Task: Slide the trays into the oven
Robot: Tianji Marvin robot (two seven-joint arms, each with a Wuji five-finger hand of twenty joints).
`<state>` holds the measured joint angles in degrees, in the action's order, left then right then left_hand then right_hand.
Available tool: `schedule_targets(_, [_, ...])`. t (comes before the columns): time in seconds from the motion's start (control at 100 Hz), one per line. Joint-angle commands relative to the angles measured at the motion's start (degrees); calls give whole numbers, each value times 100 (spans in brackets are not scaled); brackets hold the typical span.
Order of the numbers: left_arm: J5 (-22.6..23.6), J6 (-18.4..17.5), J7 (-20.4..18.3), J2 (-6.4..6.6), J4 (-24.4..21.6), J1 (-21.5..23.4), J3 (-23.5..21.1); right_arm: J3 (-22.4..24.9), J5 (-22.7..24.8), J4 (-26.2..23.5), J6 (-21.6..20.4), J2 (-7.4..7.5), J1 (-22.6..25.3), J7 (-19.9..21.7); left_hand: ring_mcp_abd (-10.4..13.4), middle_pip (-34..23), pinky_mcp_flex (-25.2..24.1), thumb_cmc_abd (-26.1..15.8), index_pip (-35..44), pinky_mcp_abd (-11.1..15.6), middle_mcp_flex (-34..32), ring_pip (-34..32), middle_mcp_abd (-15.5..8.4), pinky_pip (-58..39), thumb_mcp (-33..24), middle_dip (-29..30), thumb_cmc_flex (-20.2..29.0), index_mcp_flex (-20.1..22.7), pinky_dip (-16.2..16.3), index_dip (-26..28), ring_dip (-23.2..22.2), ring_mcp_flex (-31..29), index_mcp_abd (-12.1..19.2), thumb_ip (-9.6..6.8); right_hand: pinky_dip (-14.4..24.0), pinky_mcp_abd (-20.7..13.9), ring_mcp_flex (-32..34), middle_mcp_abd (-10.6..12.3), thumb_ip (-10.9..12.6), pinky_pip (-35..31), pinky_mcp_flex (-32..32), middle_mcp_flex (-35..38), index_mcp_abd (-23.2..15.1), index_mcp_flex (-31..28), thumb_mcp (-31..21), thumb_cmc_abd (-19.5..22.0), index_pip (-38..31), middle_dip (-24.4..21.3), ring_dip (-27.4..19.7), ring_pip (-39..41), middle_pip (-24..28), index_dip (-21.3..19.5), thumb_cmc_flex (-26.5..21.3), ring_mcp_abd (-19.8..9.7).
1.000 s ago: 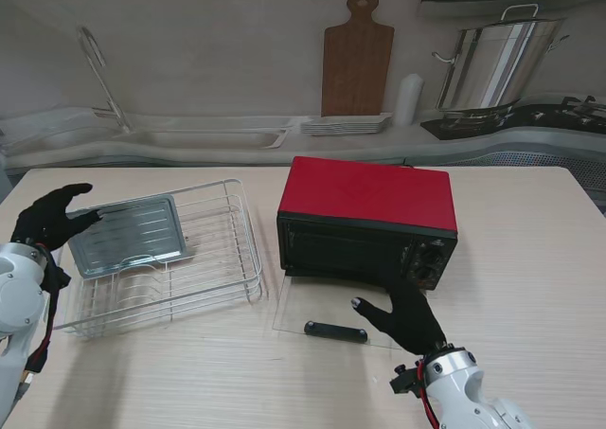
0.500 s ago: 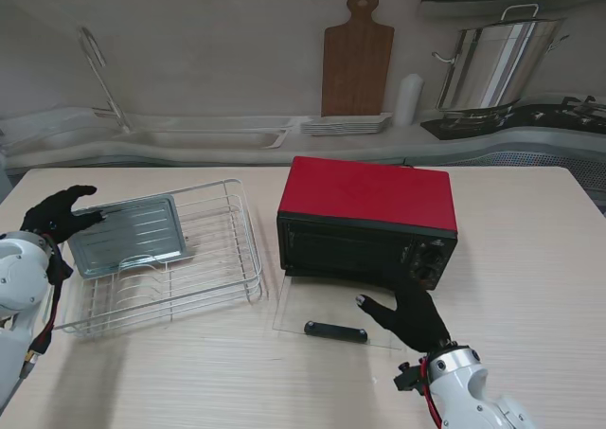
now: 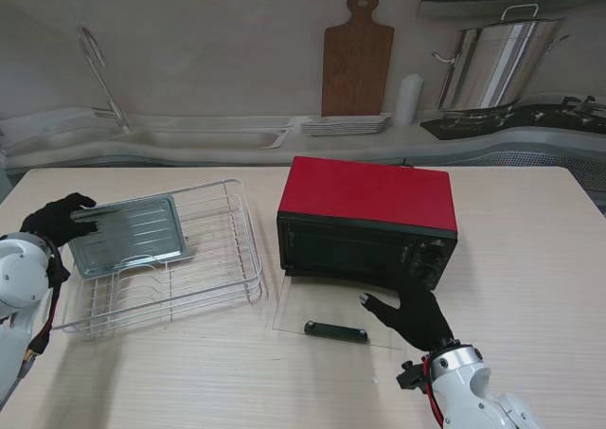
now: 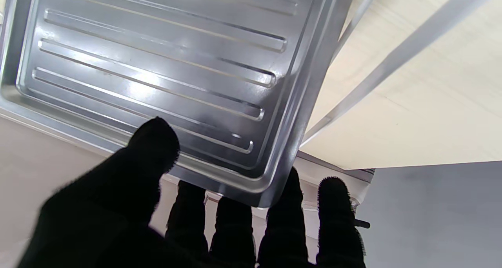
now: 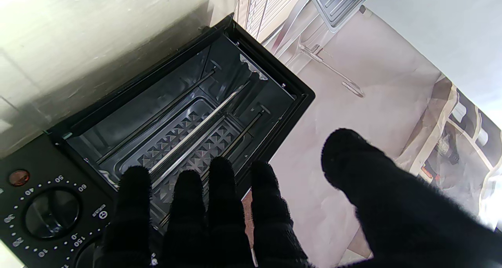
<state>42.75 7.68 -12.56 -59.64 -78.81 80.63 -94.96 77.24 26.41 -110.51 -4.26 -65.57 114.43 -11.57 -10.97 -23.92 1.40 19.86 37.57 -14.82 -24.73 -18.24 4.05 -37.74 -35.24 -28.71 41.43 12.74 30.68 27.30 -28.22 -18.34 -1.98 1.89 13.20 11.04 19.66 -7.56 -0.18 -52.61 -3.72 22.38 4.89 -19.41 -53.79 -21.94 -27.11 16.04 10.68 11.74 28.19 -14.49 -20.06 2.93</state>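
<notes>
**Stand view: left robot hand closes on tray as oven stands open**

Stand camera, left to right: the left robot hand [image 3: 59,221] sits at the left end of the ribbed metal baking tray [image 3: 128,233], which lies tilted on top of the wire dish rack [image 3: 204,268] at the left of the table [image 3: 530,259]. The left wrist view shows the thumb [image 4: 151,150] lying over the tray's rim while four fingers [image 4: 231,221] curl behind its edge; the pinch looks nearly made, though whether the tray is gripped firmly cannot be told.

To the right stands the red-topped toaster oven [image 3: 367,219], its glass door [image 3: 327,317] folded flat onto the table toward the robot. The right robot hand [image 3: 412,315] hovers above the door's right side, fingers spread and holding nothing; its wrist camera looks straight into the empty oven cavity [image 5: 188,130].

The tray's long axis runs roughly left to right, with the oven mouth well to its right and facing the robot. By this reading the left hand, much the nearer, must lift the tray clear of the rack, carry it rightward and bring it round in front of the opening. No second tray can be made out.
</notes>
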Motion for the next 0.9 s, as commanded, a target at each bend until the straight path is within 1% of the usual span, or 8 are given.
schedule_targets(0.0, [10, 2, -66, -14, 1, 26, 4, -14, 7, -19, 6, -32, 60, 75, 142, -370, 22, 126, 527, 195, -172, -198, -229, -348, -306, -298, 110, 39, -125, 435, -150, -165, 208, 188, -56, -36, -152, 214, 367, 12, 10, -141, -54, 119, -79, -34, -54, -43, -67, -61, -33, 92, 211, -216])
schedule_targets(0.08, [36, 5, 20, -25, 37, 9, 25, -16, 7, -13, 3, -32, 62, 73, 108, -879, 96, 150, 1398, 208, -263, -464, -357, -596, -381, -758, 133, -6, -129, 1213, -331, -308, 387, 198, -53, -34, -151, 213, 366, 7, 9, -137, -56, 120, -77, -31, -55, -41, -67, -62, -29, 92, 214, -209])
schedule_targets(0.19, [72, 33, 160, -44, 71, -7, 43, -18, 2, 5, 8, -38, 52, 52, -83, -1396, 242, 351, 2311, 165, -572, -940, -420, -1006, 13, -1816, 658, -15, -43, 2086, -683, -503, 585, 448, -49, -39, -150, 217, 367, 0, 6, -132, -54, 117, -80, -31, -56, -40, -66, -60, -25, 92, 210, -210])
schedule_targets(0.31, [71, 65, 150, -45, 36, 6, 33, -17, -18, 21, 10, -43, 42, 38, -141, -952, 367, 305, 2770, 76, -1253, -1197, -365, -1272, 553, -2675, 1383, 171, -13, 2289, -780, -777, 756, 415, -45, -35, -151, 217, 366, -3, 7, -137, -55, 116, -79, -29, -57, -40, -63, -56, -26, 92, 210, -218])
schedule_targets(0.35, [57, 43, 143, -45, 26, 16, 22, -19, -22, 28, 4, -44, 39, 32, -166, -456, 401, 225, 2805, 28, -1584, -1254, -328, -1345, 907, -2979, 1800, 275, -15, 2243, -788, -870, 789, 352, -43, -37, -150, 213, 366, -7, 3, -128, -57, 108, -80, -28, -61, -39, -63, -54, -23, 90, 207, -209])
schedule_targets(0.64, [-84, -95, 61, -48, -163, 99, -42, -14, -79, 52, -29, -58, 41, -10, -308, -157, 591, -31, 2542, -77, -2150, -1503, -236, -1664, 840, -2842, 3035, 938, 63, 2126, -859, -1232, 794, 298, -27, -44, -145, 207, 366, -34, -16, -89, -63, 78, -81, -2, -77, -38, -63, -56, -16, 87, 217, -199])
schedule_targets(0.71, [-88, -98, -17, -38, -234, 115, -54, -11, -94, 60, -46, -64, 39, -29, -421, -214, 683, -29, 2497, -152, -2374, -1601, -210, -1898, 737, -2839, 3230, 1230, 141, 2285, -1340, -1452, 786, 296, -24, -48, -135, 209, 369, -39, -19, -80, -62, 70, -87, -2, -82, -37, -62, -53, -15, 87, 207, -202])
schedule_targets(0.89, [-90, -33, -204, -17, -414, 165, -88, -2, -128, 90, -86, -73, 32, -61, -729, -1512, 803, -48, 2906, -377, -2469, -2072, -293, -2498, -9, -2854, 3107, 1858, 416, 2967, -2148, -1833, 906, 214, -15, -43, -121, 206, 371, -52, -30, -61, -57, 61, -90, 20, -86, -38, -60, -48, -18, 91, 216, -204])
